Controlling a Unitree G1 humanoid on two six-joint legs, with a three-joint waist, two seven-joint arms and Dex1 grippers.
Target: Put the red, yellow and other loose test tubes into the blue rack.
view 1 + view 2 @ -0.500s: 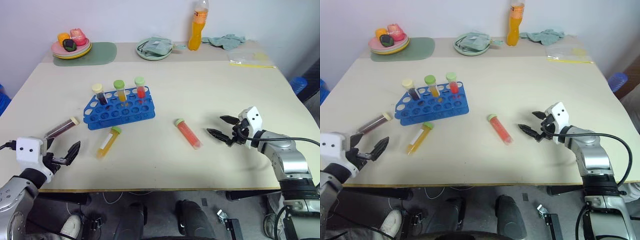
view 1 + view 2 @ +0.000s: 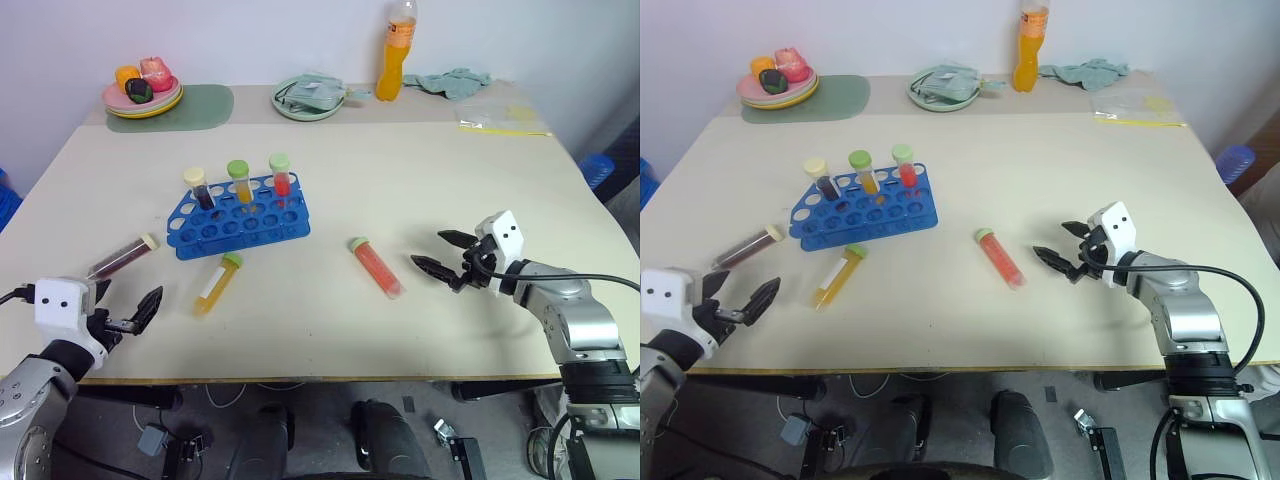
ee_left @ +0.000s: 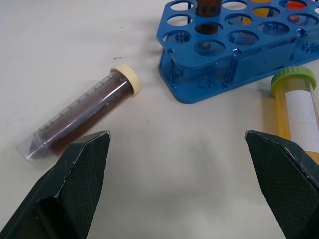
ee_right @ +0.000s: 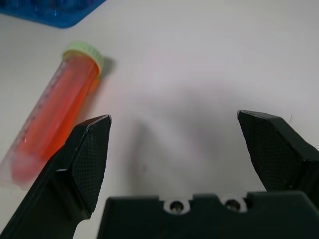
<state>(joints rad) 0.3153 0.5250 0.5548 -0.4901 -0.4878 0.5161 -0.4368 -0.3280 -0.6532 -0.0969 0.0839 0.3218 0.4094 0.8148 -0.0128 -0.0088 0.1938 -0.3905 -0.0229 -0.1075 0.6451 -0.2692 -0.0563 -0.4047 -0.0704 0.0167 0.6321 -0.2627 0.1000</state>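
The blue rack stands left of the table's middle with three capped tubes upright in its back row. Three loose tubes lie flat: a dark brown one left of the rack, a yellow one just in front of it, and a red one to its right. My left gripper is open near the front left edge, with the dark tube and yellow tube ahead of it. Open as well, my right gripper points at the red tube from its right and holds nothing.
Along the back edge sit a plate of toy fruit on a green mat, a green plate with a cloth, an orange drink bottle, a crumpled cloth and a plastic bag.
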